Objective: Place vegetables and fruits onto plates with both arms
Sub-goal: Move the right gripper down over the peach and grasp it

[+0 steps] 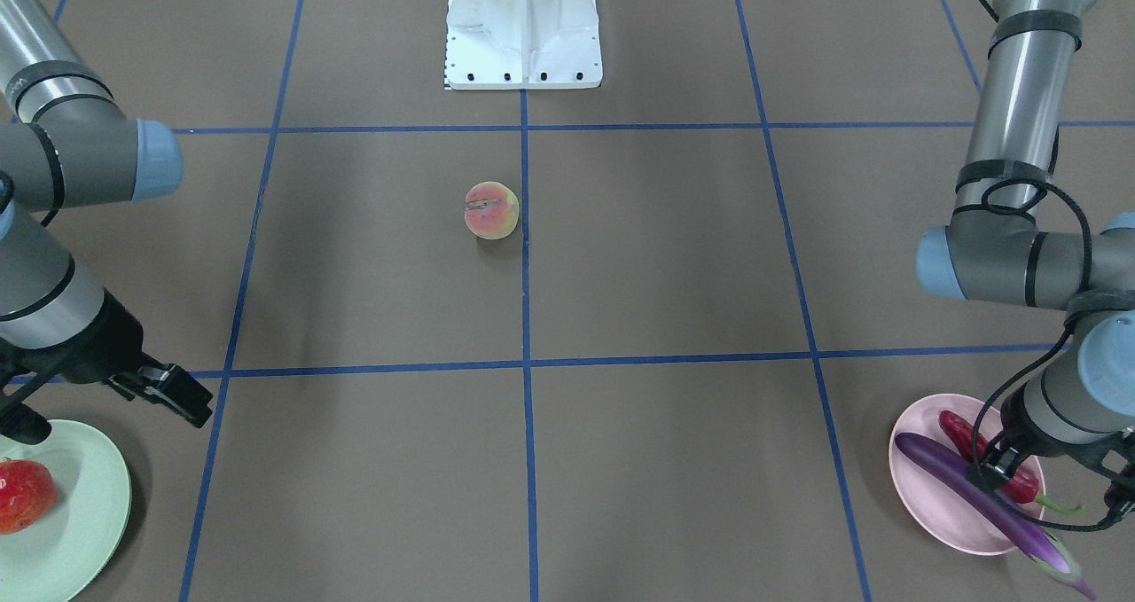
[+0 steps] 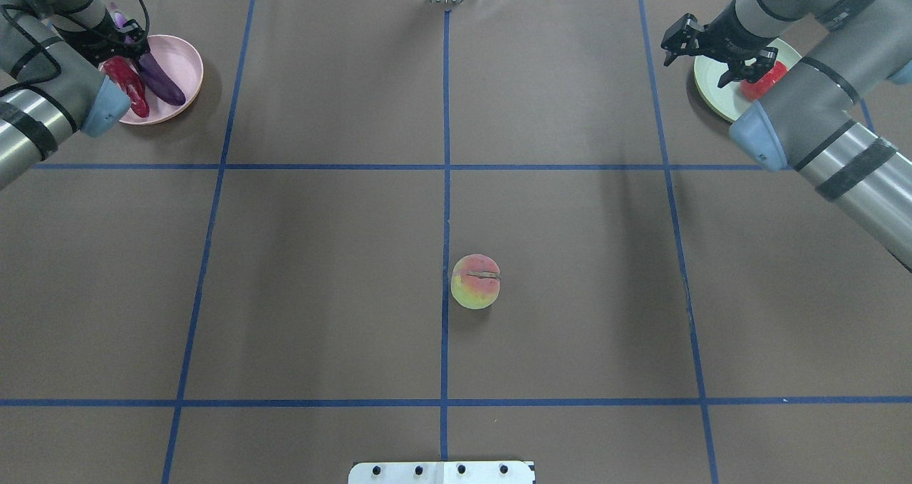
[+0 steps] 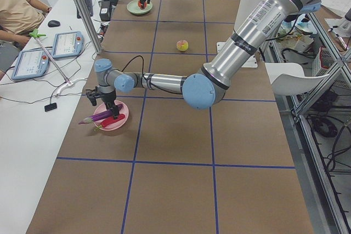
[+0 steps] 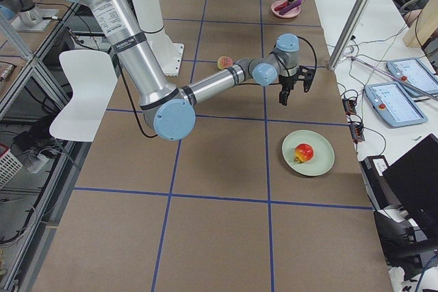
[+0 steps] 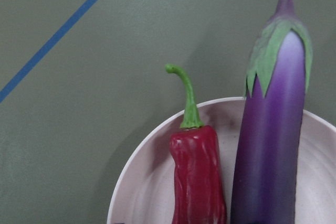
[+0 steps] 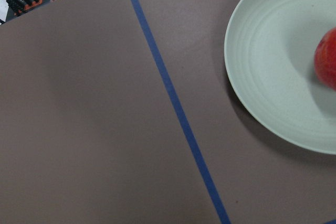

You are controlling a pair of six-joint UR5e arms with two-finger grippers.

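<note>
Three of four are home and one is left to do! The eggplant [image 5: 270,129] and the chili [image 5: 198,177] lie side by side on the pink plate [image 2: 182,63], the eggplant's stem end poking out past the rim. The left gripper [image 3: 103,98] hangs just above them, fingers apparently spread and holding nothing. Across the table, the red fruit [image 4: 304,152] sits on the green plate [image 6: 262,77]. The right gripper [image 2: 712,60] hovers at that plate's edge, jaws apart and empty. The peach [image 2: 476,281] lies alone mid-table, touching the centre tape line, well apart from both plates. Next up, I reckon, is the peach. An arm must swing to the middle, drop wide jaws over the round fruit, squeeze across its belly, then carry it to the green plate without bumping the red fruit. As for writing, there are printed label strips on the arm tubes, too small to read.
</note>
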